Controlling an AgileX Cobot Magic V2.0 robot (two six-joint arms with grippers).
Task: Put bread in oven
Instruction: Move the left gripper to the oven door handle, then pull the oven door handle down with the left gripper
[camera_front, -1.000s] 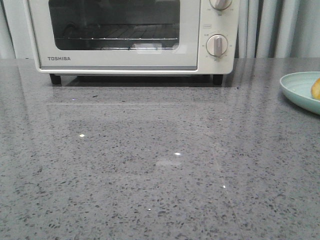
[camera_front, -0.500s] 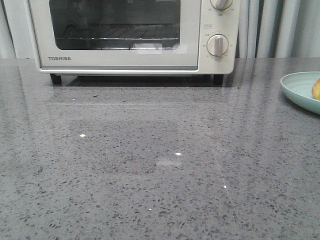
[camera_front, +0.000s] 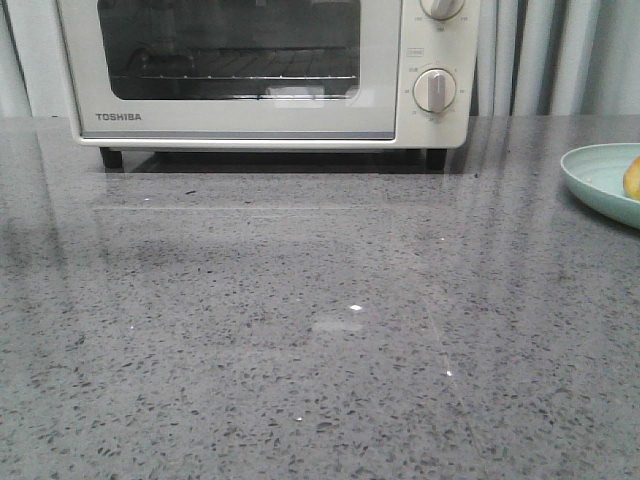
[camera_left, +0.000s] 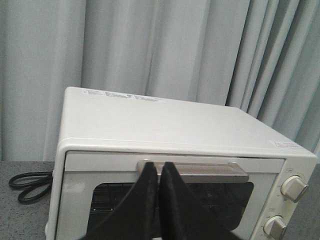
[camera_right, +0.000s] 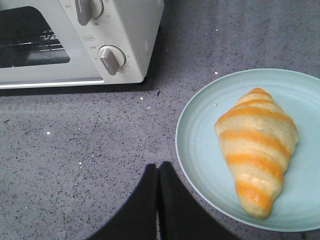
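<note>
The bread (camera_right: 256, 150) lies on a pale blue plate (camera_right: 200, 150) on the counter (camera_right: 75, 165), just beside and ahead of the right tool (camera_right: 158, 172), whose fingers are pressed together and hold nothing. The left tool (camera_left: 160, 172), likewise closed and empty, points at the handle (camera_left: 192, 170) of the oven (camera_left: 165, 125), whose door is shut. The roll looks light, soft and easily crushed, so I judge a gentle pinch across its thick middle safer than gripping the tapered end.
</note>
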